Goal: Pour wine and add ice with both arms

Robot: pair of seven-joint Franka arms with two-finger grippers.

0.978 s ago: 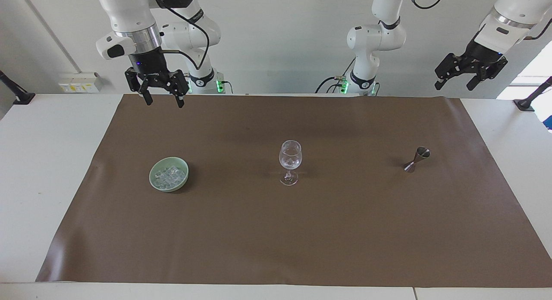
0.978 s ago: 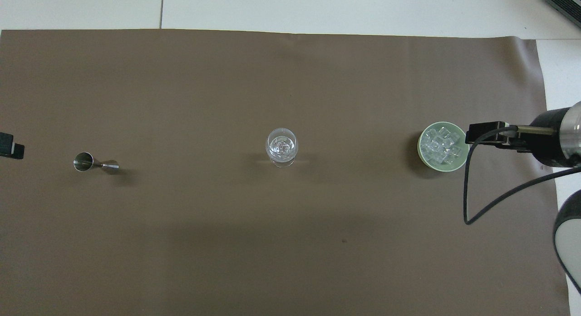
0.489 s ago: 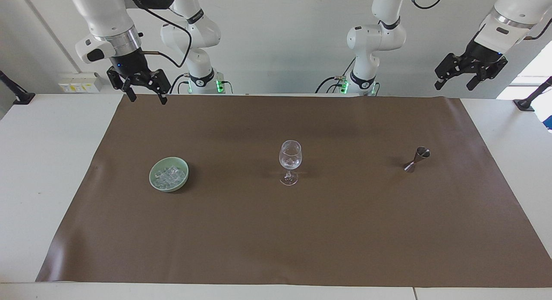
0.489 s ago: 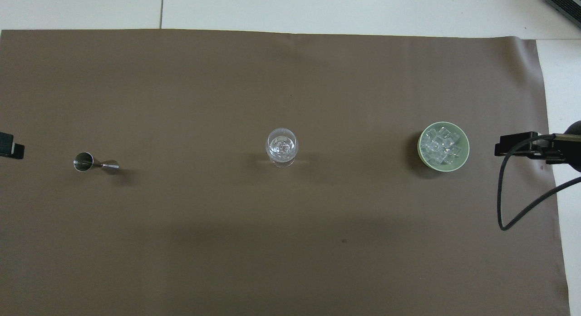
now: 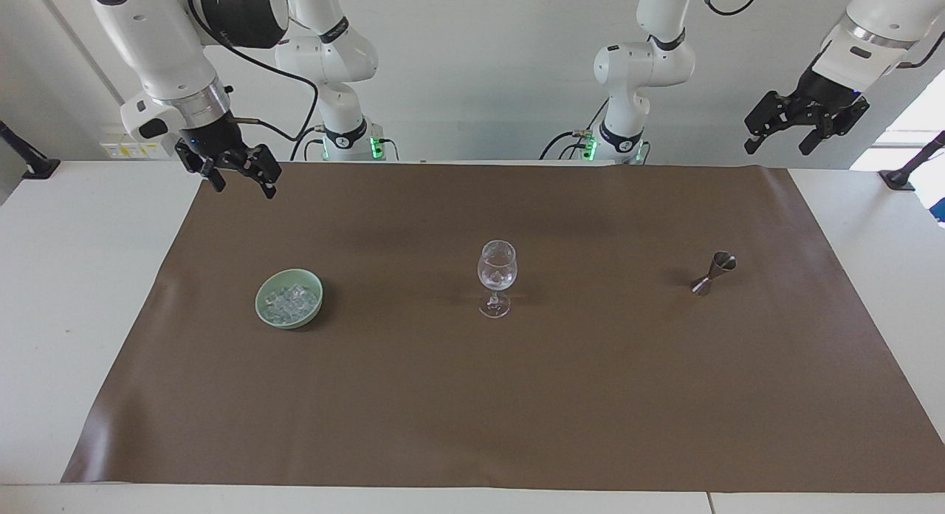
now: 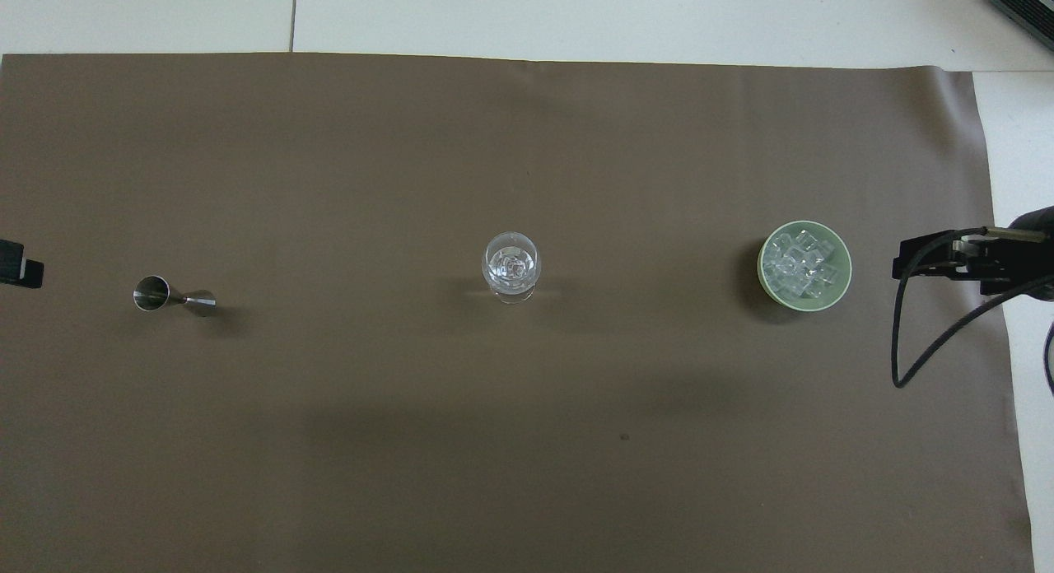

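A stemmed wine glass (image 5: 497, 278) (image 6: 511, 267) stands upright mid-mat with something clear and glassy in its bowl; no wine shows. The ice (image 5: 291, 300) (image 6: 800, 264) lies as several clear cubes in a pale green bowl (image 5: 264, 311) (image 6: 845, 268) toward the right arm's end. My right gripper (image 5: 244, 189) (image 6: 926, 258) hangs open and empty in the air over the mat's edge at that end, apart from the bowl. High over the other end of the table my left gripper (image 5: 777, 146) (image 6: 18, 263) waits open, holding nothing.
A small steel jigger (image 5: 713, 273) (image 6: 173, 296) stands upright on the brown mat (image 5: 472, 410) toward the left arm's end. White tabletop (image 5: 81, 278) borders the mat at both ends.
My right gripper has swung away from above the bowl's rim out to the mat's edge and turned slightly. The left arm, glass, bowl and jigger have not moved.
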